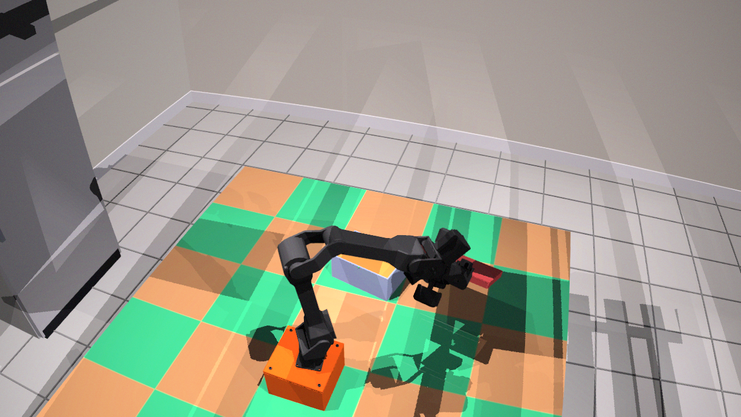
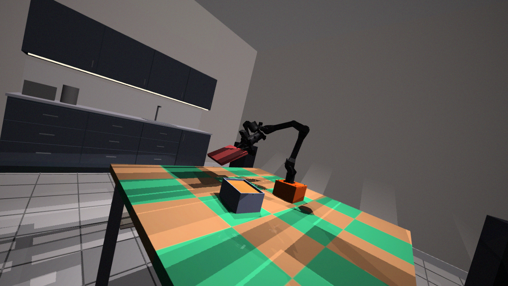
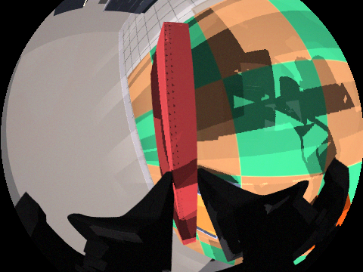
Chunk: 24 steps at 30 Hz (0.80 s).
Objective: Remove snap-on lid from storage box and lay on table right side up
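We see the claw (image 1: 459, 272) (image 2: 245, 148) (image 3: 184, 174) closed on the red lid (image 1: 485, 273) (image 2: 227, 154) (image 3: 181, 106), its fingers parted only by the lid's thickness, one on each side. The lid is off the storage box (image 1: 362, 275) (image 2: 242, 200) (image 3: 206, 232) and hangs tilted above the table (image 1: 171, 332) (image 2: 184, 220) (image 3: 265, 162), apart from it.

Our exterior view shows the lid's broad face and the box's open top with orange inside; our top view has the arm (image 1: 362, 244) (image 2: 300, 142) covering part of the box and the claw hiding part of the lid. Only our wrist view shows both fingers against the lid, and the row of small dark marks along it.

We count one arm, one claw, one lid, one box and one orange base (image 1: 295, 386) (image 2: 284, 192).
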Tool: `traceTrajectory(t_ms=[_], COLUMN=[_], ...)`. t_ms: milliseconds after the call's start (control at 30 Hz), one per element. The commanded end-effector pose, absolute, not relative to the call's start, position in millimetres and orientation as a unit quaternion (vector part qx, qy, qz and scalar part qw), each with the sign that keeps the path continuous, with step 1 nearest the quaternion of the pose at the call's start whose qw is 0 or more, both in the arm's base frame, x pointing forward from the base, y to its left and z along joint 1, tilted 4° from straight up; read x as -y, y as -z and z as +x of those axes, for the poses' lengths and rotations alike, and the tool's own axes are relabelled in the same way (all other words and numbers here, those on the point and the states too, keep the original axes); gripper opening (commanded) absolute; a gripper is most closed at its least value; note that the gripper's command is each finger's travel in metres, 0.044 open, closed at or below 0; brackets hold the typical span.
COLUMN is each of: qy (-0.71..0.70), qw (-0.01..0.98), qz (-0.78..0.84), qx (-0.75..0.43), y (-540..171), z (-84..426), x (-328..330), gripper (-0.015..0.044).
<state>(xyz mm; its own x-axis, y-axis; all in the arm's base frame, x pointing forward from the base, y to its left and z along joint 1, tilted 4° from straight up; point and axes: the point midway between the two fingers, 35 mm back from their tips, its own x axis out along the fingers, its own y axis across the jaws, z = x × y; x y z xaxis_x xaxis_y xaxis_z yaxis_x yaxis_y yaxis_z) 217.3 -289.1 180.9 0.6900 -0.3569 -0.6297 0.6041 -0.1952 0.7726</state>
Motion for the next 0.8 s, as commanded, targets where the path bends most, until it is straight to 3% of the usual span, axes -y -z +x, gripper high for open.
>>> traceTrajectory(t_ms=[0, 767], qy=[0.379, 0.379], qw=[0.633, 0.633], qz=[0.67, 0.669], qx=[-0.09, -0.09], y=[-186.0, -169.0], z=[215.0, 210.6], x=[297.1, 302.3], gripper=[0.0, 0.0])
